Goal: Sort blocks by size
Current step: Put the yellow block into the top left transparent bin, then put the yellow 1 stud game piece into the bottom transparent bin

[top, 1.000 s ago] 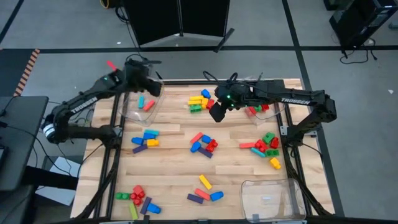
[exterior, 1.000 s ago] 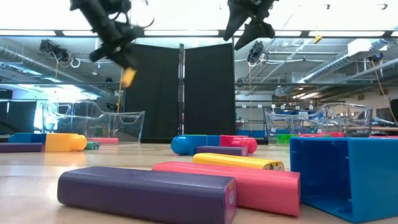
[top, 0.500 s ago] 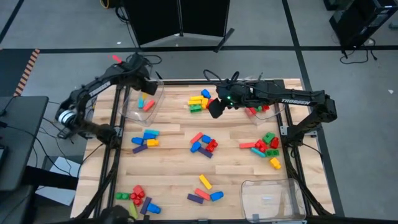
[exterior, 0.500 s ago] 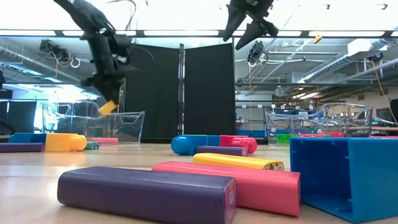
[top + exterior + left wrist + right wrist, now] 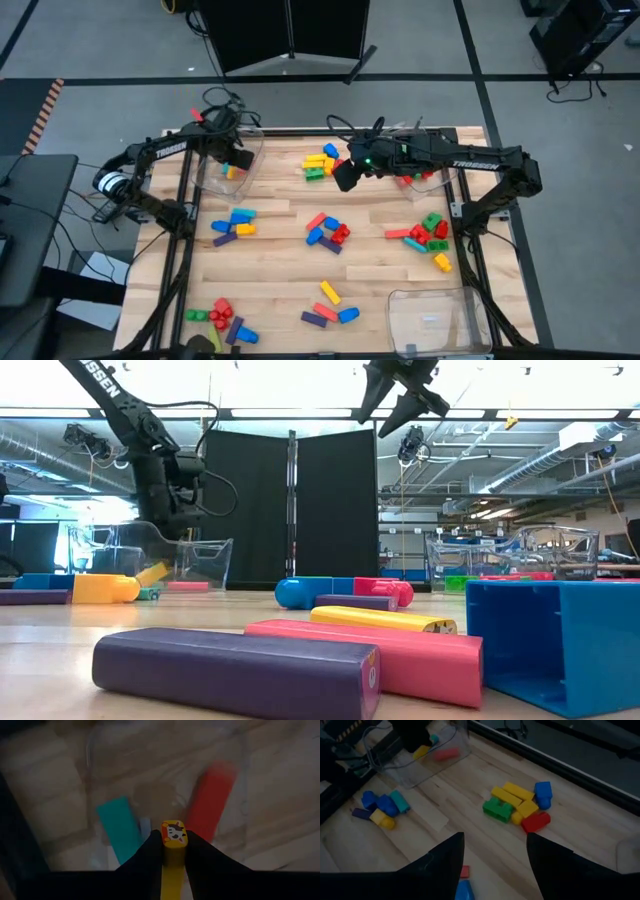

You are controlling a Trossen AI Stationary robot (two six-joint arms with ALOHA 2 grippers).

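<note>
Left claw (image 5: 174, 851) pinching long yellow bar (image 5: 172, 862) over clear bin (image 5: 228, 165), right claw (image 5: 495, 847) spread, empty

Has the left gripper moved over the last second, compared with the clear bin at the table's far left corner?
Yes. The left gripper, shut on a yellow block, has come down from above the clear bin into it.

The bench (image 5: 280, 290) is pale, planked wood with visible grain and a smooth, faintly satin finish. The small toy bricks look like smooth moulded plastic; in the low view the long purple plastic bar (image 5: 235, 671) and the long red plastic bar (image 5: 400, 658) show a soft sheen. The clear plastic bin (image 5: 195, 560) is glossy and transparent, catching reflections. The long yellow plastic bar (image 5: 173, 855) carries a printed sticker on its end. Both arms look matt black.
</note>
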